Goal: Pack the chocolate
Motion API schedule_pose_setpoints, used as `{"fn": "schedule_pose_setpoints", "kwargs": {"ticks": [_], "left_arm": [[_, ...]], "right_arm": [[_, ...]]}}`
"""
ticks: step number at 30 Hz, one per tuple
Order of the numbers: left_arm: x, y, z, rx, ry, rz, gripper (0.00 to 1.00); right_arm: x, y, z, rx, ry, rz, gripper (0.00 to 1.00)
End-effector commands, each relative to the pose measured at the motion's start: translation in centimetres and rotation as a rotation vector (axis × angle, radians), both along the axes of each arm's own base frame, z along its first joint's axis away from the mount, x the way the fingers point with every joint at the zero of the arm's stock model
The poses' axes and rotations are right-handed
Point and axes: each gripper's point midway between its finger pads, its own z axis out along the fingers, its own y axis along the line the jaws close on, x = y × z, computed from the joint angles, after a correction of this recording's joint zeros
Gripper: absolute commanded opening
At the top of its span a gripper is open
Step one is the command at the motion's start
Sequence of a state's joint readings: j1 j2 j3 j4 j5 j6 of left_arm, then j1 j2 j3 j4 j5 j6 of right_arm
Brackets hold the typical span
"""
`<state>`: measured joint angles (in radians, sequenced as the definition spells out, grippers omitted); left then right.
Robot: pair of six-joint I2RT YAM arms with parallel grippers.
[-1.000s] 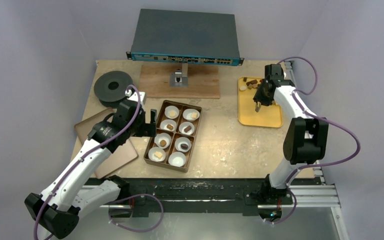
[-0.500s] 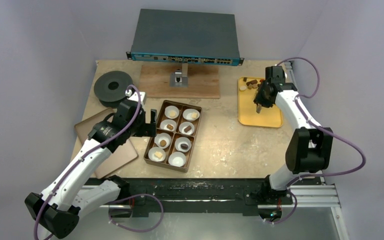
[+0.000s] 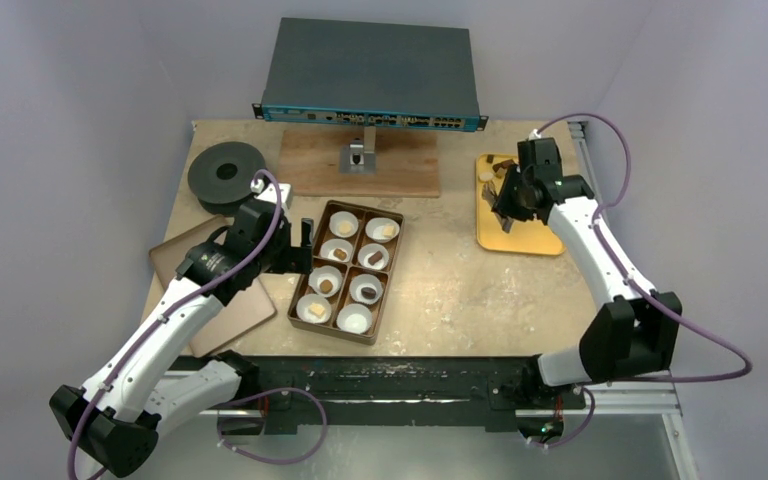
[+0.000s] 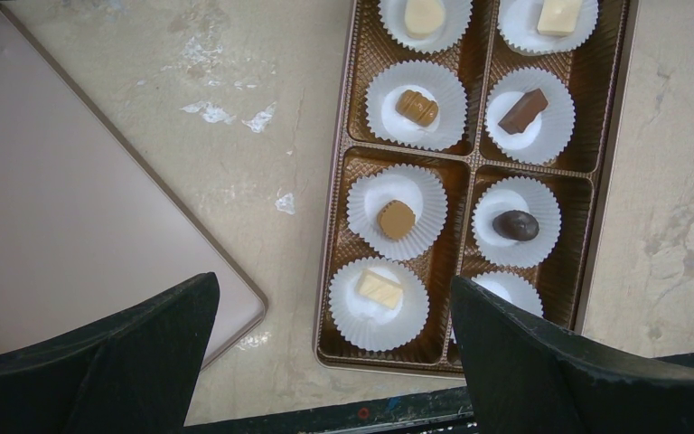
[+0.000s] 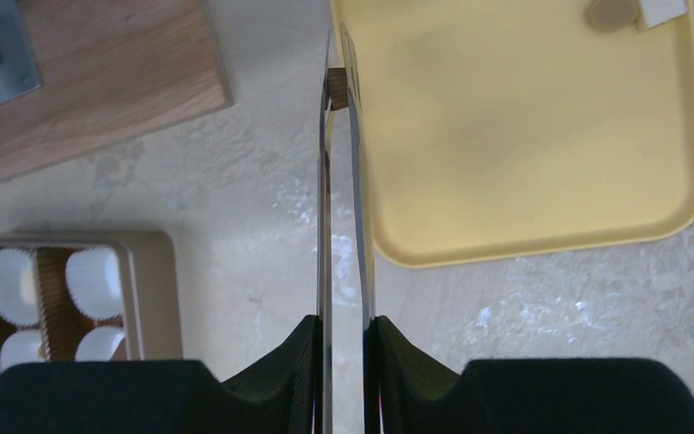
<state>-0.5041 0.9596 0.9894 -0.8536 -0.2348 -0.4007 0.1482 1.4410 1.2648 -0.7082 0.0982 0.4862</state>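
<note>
Tan chocolate (image 5: 335,88) is pinched by the tweezers in the right jaws and has been swung from the tray (image 5: 524,136) toward the box (image 4: 475,99); left jaws are held open.

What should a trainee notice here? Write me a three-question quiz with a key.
1. True or false: the left gripper is shut.
2. How many paper cups in the box hold a chocolate? A two, B four, C seven.
3. Fill in: the tweezers held in the right gripper pinch a ____ piece.
Key: 1 false; 2 C; 3 tan.
</note>
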Motion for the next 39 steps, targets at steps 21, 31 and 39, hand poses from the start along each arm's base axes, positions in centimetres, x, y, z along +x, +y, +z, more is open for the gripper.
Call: {"fn": "schedule_pose_setpoints", "kwargs": {"ticks": [21, 31, 39], "left_arm": [[0.9, 0.3, 0.3, 0.015, -0.016, 0.024, 1.0], [1.0, 0.5, 0.0, 0.032, -0.007, 0.034, 1.0], [1.1, 0.5, -0.2, 0.039, 0.003, 0.035, 1.0]], "right_arm": [[-12.7, 15.2, 6.1, 0.221, -0.012, 0.495, 0.25], [-17.9, 19.8, 6.1, 0.207, 0.043, 0.715, 0.25], [-21.7, 22.4, 4.3, 0.176, 0.109, 0.852, 0.25]]}}
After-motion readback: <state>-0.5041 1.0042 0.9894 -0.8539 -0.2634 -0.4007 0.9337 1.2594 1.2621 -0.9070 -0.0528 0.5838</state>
